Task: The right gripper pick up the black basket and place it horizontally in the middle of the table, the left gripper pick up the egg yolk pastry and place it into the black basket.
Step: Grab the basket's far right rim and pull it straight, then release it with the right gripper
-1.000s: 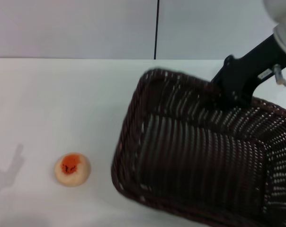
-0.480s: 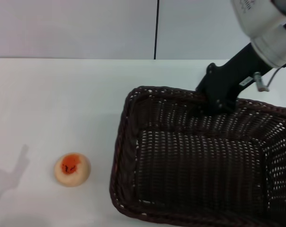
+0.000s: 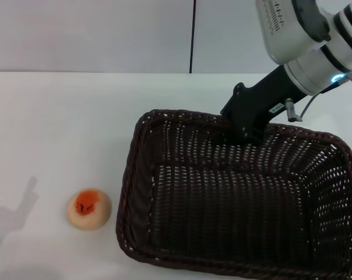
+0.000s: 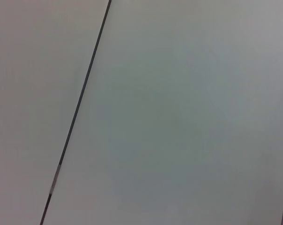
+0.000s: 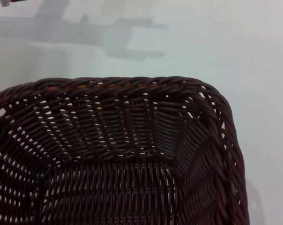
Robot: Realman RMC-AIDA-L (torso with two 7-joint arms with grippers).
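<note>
black basket (image 3: 240, 198) far rim gripped, apparently, by right hand (image 3: 246, 129); label unreadable.

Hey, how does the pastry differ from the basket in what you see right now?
The pastry is small, round and pale beige with an orange-red patch; the basket is large, rectangular and dark woven wicker. The pastry lies free, with no gripper near it, while the right gripper is at the basket's far rim. The pastry is solid; the basket is open and holds nothing. Both are on the white table, the pastry to the basket's left.
</note>
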